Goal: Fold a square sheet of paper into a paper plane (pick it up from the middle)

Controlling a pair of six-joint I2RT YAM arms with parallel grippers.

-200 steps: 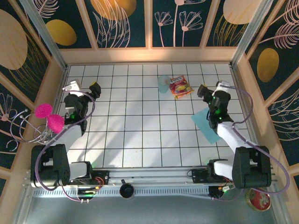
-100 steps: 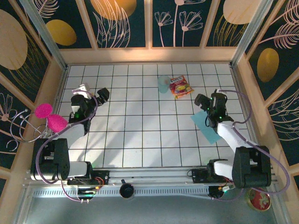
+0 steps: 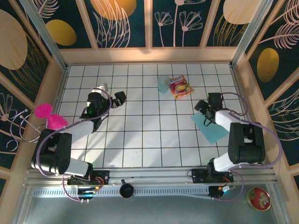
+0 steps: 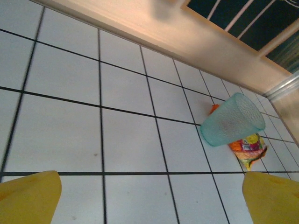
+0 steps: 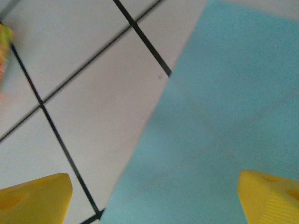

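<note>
Square sheet of paper (image 3: 211, 128), light teal, lying flat on the white tiled table (image 3: 140, 135) directly beneath the right gripper (image 3: 202, 106). In the right wrist view the right gripper (image 5: 150, 200) has its two yellow fingertips (image 5: 35, 198) spread wide, one over bare tile and the other over the paper (image 5: 224, 116), with nothing held between them. One straight edge of the sheet runs diagonally across the gap between the fingers. Whether either fingertip touches the sheet cannot be told. Most of the sheet extends back from this gripper, under its wrist and forearm. Ahead of the gripper, toward the far wall, lies a red-and-yellow snack packet (image 3: 181, 87), and just beside it stands a pale translucent blue cup (image 3: 163, 84).

Left gripper (image 3: 119, 99), seen in its own wrist view (image 4: 150, 198) with jaws fully apart and empty, yellow fingertips (image 4: 28, 198) at either side above bare tiles. Ahead of it and off to one side stands the cup (image 4: 232, 120), with the snack packet (image 4: 247, 147) just behind that. The sheet lies well apart from this gripper, on the opposite side of the table.
</note>
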